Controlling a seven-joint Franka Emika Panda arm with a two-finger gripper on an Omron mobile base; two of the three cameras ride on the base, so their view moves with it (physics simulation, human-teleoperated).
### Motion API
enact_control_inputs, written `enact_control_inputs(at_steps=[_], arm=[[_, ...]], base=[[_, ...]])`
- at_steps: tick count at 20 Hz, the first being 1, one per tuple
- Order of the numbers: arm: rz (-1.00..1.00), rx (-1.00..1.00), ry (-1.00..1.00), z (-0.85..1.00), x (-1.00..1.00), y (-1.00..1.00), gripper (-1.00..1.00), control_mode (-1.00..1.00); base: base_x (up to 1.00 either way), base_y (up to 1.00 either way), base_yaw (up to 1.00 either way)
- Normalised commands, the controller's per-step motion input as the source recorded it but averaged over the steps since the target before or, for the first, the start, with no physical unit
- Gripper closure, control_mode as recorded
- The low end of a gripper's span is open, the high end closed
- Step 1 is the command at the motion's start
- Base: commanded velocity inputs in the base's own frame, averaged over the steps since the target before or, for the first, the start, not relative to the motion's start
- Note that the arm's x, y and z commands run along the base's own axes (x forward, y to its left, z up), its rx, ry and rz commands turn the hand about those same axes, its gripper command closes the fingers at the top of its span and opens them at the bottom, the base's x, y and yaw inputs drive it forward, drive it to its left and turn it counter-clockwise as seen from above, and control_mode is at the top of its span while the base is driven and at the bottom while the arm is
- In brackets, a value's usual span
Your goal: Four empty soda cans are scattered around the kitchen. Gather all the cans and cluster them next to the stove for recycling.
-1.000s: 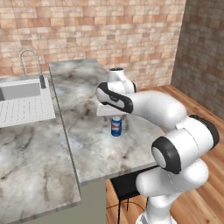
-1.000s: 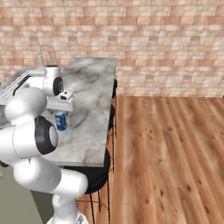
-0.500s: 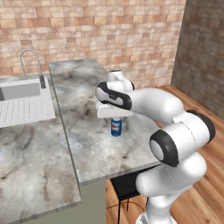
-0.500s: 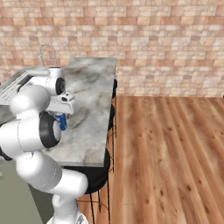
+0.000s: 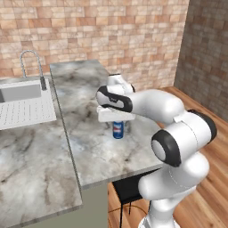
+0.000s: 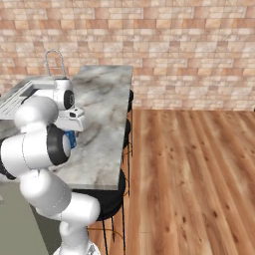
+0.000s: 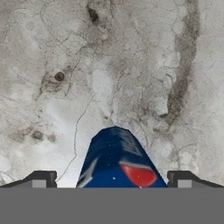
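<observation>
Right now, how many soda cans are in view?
1. A blue soda can stands upright on the marble counter, directly under the hand, between the open fingers. The task names four; others may lie outside these views.

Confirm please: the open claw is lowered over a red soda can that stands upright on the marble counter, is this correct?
Only the colour is wrong. The soda can under the open claw is blue with white and red marks, not red, as the left base view shows. It does stand upright on the marble counter.
</observation>
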Motion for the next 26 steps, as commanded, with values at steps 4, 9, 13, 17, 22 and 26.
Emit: enact_control_inputs(at_steps=[4, 9, 13, 17, 22, 26], arm=[[-0.04, -0.05, 0.00, -0.49, -0.01, -0.03, -1.00, -1.00], [-0.03, 0.00, 0.00, -0.18, -0.06, 0.02, 1.00, -1.00], [-0.05, 0.00, 0.01, -0.17, -0.23, 0.05, 1.00, -1.00], [-0.05, 0.00, 0.03, -0.12, -0.32, 0.00, 1.00, -1.00], [-0.02, 0.10, 0.01, 0.23, -0.37, -0.17, 1.00, -1.00], [0.01, 0.07, -0.02, 0.45, -0.61, -0.16, 1.00, -1.00]], base=[[0.00, 0.00, 0.00], [0.00, 0.00, 0.00], [0.00, 0.00, 0.00], [0.00, 0.00, 0.00], [0.00, 0.00, 0.00], [0.00, 0.00, 0.00]])
